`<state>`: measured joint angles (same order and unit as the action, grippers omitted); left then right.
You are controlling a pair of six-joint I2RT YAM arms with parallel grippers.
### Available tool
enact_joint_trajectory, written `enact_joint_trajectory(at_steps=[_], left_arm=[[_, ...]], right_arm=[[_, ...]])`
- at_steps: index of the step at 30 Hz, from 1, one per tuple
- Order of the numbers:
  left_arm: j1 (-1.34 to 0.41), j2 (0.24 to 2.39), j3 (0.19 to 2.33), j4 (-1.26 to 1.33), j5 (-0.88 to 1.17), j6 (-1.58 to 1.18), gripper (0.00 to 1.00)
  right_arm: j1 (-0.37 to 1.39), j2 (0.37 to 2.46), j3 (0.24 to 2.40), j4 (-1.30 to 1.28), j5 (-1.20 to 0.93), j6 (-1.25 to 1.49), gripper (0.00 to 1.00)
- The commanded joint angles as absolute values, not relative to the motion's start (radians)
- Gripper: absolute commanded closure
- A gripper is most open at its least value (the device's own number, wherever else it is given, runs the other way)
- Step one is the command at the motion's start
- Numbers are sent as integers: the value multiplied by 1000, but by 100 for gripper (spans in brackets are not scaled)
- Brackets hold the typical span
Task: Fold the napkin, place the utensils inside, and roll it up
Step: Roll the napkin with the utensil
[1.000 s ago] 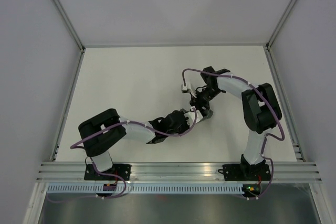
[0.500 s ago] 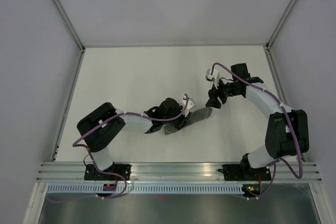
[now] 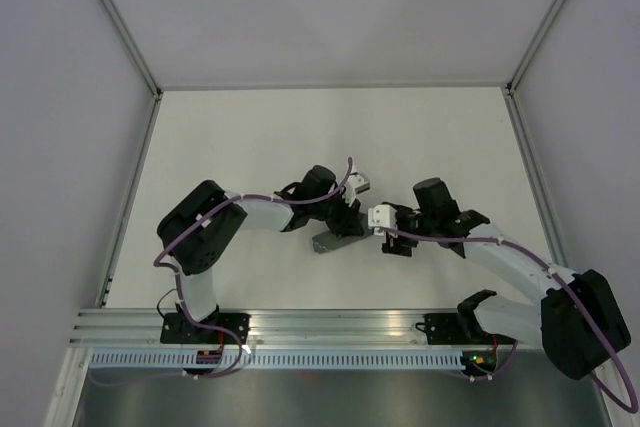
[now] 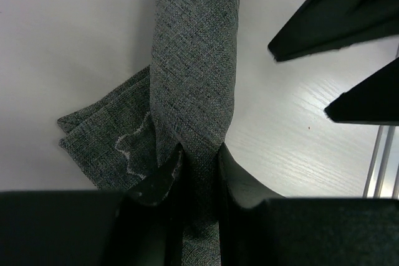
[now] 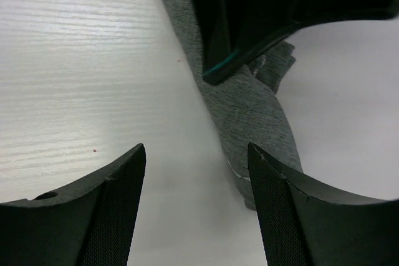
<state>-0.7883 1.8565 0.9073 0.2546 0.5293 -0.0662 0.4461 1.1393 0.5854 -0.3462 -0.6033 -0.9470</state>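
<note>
The rolled napkin (image 3: 336, 241) lies mid-frame on the worktop (image 3: 250, 137). It looks soft, light and likely to unroll. The left jaws are clamped around its middle. The right jaws stand apart beside a free end, the sensible place to grip.

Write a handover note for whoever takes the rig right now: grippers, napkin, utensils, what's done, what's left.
Left gripper: shut on the napkin, pinching the roll.
Right gripper: open, at the roll's end, touching nothing.
Napkin: rolled into a narrow bundle lying on the table; a loose corner sticks out beside the left fingers.
Utensils: none visible; cannot tell whether they are inside the roll.
Done: fold and roll, by the look of it.
Left: probably tuck in the loose corner, confirm the utensils are inside, then release.
</note>
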Motion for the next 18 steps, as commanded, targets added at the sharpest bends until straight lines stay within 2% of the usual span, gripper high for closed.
enact_joint_trajectory(at_steps=[1,8,18], left_arm=[[-787,1953,887,38,614,-98,98],[-761,2014,931,6,704,-103,98],[-732,2060,983,-90,782,-98,98]], right_arm=[[509,1134,545,-195,-500,-1003,28],[532,1147,508,-92,-465,-1012,27],[649,1172,489,-132,-420,-1034,26]])
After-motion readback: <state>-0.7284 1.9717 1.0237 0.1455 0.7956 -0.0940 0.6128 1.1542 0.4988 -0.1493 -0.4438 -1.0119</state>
